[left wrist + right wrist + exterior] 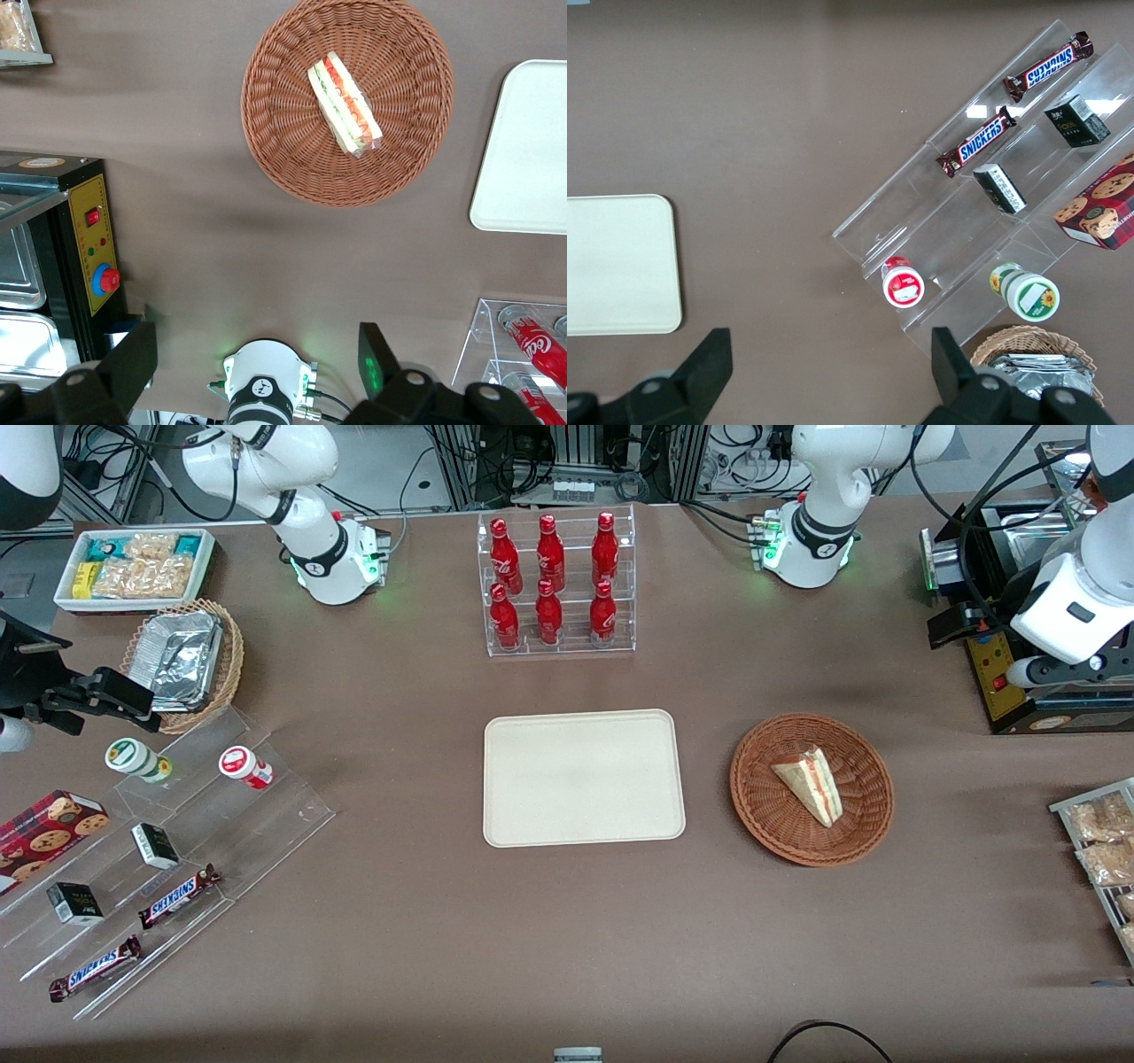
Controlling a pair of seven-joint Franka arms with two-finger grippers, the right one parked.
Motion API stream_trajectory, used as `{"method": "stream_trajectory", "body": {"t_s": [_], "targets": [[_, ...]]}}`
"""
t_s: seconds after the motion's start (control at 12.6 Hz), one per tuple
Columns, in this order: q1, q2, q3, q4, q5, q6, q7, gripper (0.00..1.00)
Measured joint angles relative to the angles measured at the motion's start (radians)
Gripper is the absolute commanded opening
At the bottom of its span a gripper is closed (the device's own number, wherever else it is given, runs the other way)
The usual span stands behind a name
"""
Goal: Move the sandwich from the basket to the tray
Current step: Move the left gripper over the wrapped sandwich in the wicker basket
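From the front, the sandwich (811,783) lay in the basket (764,808), at 3 o'clock from the bare tray (584,777). The gripper (952,633) hung high at the working arm's end. At the left wrist, its fingers (133,359) stood spread wide, holding nothing, above the table (195,239).

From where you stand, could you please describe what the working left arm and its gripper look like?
The left arm has glossy white rounded links with black joint bands, and a green light glows at its base. Its gripper has two dark, wedge-shaped fingers, open above the table.
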Motion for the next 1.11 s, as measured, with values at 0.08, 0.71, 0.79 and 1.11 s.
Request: {"method": "stream_trajectory", "body": {"t_s": [0.08, 0.71, 0.79, 1.11], "targets": [[-0.001, 0.001, 0.0, 0.0, 0.0, 0.0, 0.0, 1.0], [-0.032, 0.092, -0.009, -0.085, -0.001, 0.12, 0.001, 1.0], [-0.035, 0.098, -0.01, -0.11, -0.001, 0.146, 0.001, 1.0], [-0.041, 0.11, -0.01, -0.254, -0.001, 0.332, 0.001, 1.0]]}}
